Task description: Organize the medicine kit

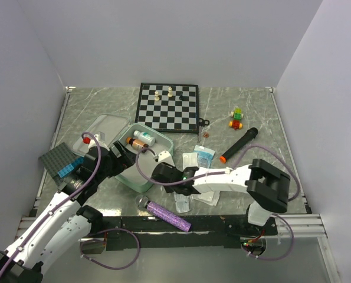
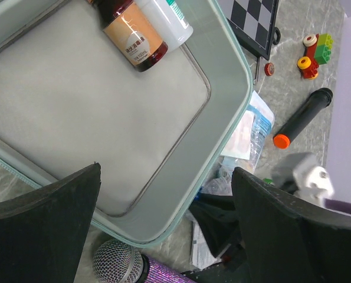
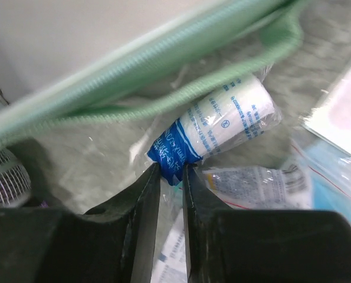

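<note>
we see the medicine kit (image 1: 166,144), a mint-green soft zip case, lying open left of centre on the table (image 1: 246,112), grey lining up, lid (image 1: 107,124) folded back to the far left.

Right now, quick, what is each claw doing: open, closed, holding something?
Left claw: open wide, holding nothing.
Right claw: closed on the blue end of the white-and-blue plastic-wrapped bandage roll.

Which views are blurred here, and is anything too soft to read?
Top external: evenly lit, sharp, some glare on the table's front edge. Left wrist: medicine kit lining and brown bottle crisp; the white arm part at right is smeared. Right wrist: the kit's green zip edge streaks with blur, the wrapped roll print only partly legible.
</note>
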Tool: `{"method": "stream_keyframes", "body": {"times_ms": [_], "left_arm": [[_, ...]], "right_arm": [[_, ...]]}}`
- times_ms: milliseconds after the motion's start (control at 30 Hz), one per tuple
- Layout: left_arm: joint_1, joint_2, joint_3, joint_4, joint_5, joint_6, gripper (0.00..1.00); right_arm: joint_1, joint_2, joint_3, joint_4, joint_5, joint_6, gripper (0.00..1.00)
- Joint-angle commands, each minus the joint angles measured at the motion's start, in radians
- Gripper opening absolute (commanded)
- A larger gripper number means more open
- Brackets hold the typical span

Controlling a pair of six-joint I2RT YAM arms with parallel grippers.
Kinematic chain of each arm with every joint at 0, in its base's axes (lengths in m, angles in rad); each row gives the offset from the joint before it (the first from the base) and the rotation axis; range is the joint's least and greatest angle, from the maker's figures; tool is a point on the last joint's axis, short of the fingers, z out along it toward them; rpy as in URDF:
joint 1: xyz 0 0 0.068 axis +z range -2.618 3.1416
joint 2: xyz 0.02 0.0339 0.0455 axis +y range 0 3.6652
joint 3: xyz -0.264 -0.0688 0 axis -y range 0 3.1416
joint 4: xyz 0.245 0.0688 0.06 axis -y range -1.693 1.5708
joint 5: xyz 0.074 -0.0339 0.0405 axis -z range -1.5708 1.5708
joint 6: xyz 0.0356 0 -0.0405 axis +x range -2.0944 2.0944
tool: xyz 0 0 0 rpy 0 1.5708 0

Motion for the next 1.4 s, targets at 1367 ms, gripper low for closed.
{"method": "stream_keyframes", "body": {"times_ms": [1367], "left_arm": [[-0.001,-0.197,0.081,-0.153,-0.149,-0.049,0.99]], "right_arm": [[-0.176,0.242,0.457,0.181,-0.619,-0.795,0.25]]}}
